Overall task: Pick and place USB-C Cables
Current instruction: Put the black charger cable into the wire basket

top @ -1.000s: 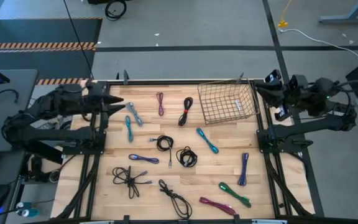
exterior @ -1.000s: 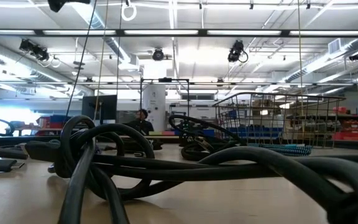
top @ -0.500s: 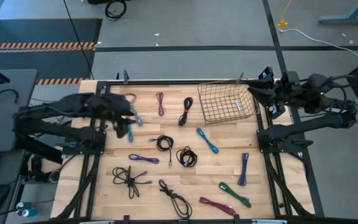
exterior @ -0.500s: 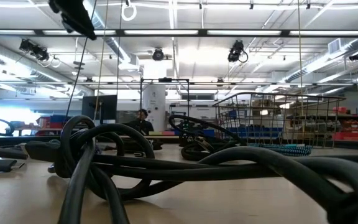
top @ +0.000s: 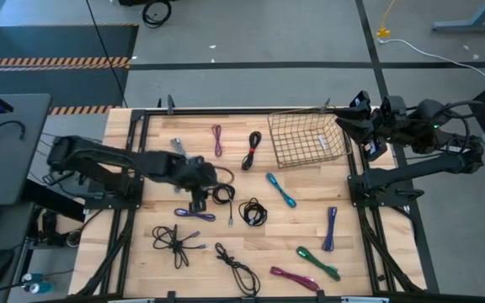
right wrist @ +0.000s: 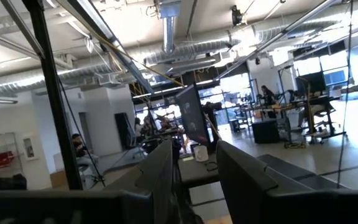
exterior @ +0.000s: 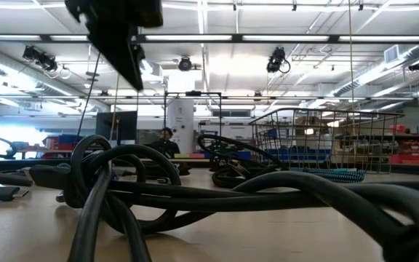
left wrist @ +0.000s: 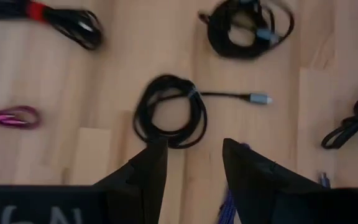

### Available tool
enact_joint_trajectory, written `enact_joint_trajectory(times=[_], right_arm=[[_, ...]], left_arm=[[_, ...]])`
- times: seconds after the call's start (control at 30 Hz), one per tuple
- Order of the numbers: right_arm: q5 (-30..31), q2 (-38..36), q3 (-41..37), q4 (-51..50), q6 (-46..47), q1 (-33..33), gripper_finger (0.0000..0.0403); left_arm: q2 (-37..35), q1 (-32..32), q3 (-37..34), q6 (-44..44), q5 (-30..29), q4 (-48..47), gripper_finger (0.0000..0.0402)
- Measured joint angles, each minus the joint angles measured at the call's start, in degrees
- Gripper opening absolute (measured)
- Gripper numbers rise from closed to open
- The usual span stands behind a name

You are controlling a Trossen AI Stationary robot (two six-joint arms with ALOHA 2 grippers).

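Along the near edge of the table (top: 301, 215), four USB-C cables lie close to the rim: a magenta bundle (top: 293, 278), a green one (top: 318, 263), a long black loop (top: 237, 268) and a black tangle (top: 175, 242) to its left. In the low view the tangle fills the foreground.

Twelve cables show in all: five black, three purple, one teal, one green, one magenta and one silver-blue. A purple cable on the right (top: 330, 229) lies just inside the right rim. Bare wood opens between it and the two black coils at mid-table. The near coil (top: 253, 210) lies apart from the far coil (top: 221, 194), and a second purple cable (top: 194, 215) lies to their left.

The left gripper (top: 199, 200) reaches in from the left side and hangs above the wood beside the far coil. Its fingers (left wrist: 145, 171) stand apart with nothing between them. The teal cable (top: 281, 189) lies right of centre, clear of its neighbours.

Farther back are a black cable with a red band (top: 252, 150), the third purple cable (top: 217, 139) and an end of the silver-blue cable (top: 178, 148) showing past the left arm. The far left corner is bare wood.

The wire basket (top: 308, 139) sits at the far right and holds one small pale item that I cannot identify. The right gripper (top: 349, 122) waits off the table's far right corner, beside the basket, with its fingers parted and nothing in them.
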Motion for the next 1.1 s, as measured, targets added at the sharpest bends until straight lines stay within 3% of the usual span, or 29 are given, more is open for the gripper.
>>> enact_joint_trajectory(times=[0.3, 0.53, 0.8, 1.1], right_arm=[[-0.2, 0.0, 0.0, -0.1, 1.5, 0.0, 0.0132], [-2.0, 0.0, 0.0, 0.0, 3.0, 0.0, 0.0132], [-3.2, 0.0, 0.0, 0.0, 3.4, 0.0, 0.0132], [-3.2, 0.0, 0.0, 0.0, 4.0, 0.0, 0.0132]], left_arm=[[13.2, -4.2, 0.0, 1.0, 0.0, 8.1, 0.0188], [20.9, -4.8, 0.0, 2.2, -0.5, 8.6, 0.0203], [22.1, -4.2, 0.6, 3.5, -3.7, 8.8, 0.0216], [22.1, -4.7, 6.3, 7.4, -4.4, 8.9, 0.0216]])
